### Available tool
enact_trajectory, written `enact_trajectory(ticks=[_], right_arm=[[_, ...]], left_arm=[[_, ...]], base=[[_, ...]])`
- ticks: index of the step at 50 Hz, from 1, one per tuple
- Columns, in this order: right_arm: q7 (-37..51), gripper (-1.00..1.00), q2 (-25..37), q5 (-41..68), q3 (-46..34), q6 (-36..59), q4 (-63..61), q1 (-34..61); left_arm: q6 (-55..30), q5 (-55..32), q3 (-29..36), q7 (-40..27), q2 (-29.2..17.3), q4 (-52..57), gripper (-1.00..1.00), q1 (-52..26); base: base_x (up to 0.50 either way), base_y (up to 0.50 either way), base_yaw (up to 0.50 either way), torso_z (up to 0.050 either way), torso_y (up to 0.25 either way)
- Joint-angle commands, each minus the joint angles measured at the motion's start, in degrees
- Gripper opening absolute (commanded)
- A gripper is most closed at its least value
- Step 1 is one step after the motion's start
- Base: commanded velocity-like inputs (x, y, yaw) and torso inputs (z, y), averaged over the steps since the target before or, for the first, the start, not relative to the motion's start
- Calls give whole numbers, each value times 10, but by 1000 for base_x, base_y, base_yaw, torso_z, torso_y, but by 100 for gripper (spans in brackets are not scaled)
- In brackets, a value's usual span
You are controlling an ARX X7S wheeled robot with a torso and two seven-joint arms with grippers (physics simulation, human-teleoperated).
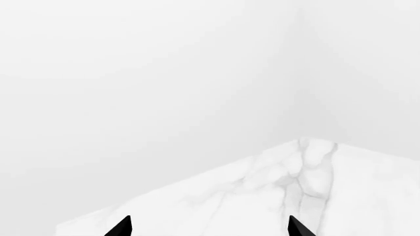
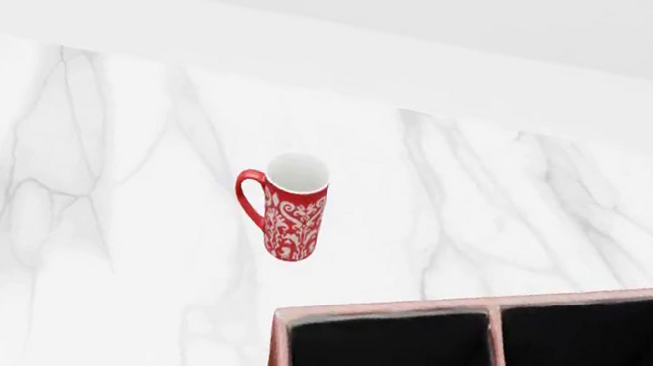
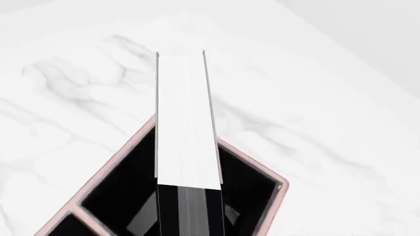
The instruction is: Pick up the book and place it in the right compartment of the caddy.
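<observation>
Above caddy (image 3: 256, 196) corner: book (image 3: 187, 123), white page edge up, long axis straight out from right gripper, evidently gripped; left gripper (image 1: 208, 227) wide.

Bright even light, sharp renders, whites nearly washed out (shadows barely visible), no blur

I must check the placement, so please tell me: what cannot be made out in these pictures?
- Caddy: head view, frame edges cut off its right and near parts.
- Book: right wrist view shows only its page edge; what holds it is hidden.
- Left end effector: only two fingertips show.
</observation>
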Motion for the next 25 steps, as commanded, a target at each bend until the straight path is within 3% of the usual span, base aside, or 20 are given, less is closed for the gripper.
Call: enact_trajectory(ticks=[1,25], right_arm=[[-28,-100,11,-5,-22,-28,-16,-19],[-146,-100,-5,-84,-50,-67,-13,-69]], left_arm=[[1,1,3,-1,-1,-2,100,-1],[0,-1,5,-5,-4,3,100,2]], base=[[0,0,0,0,0],[0,0,0,0,2]])
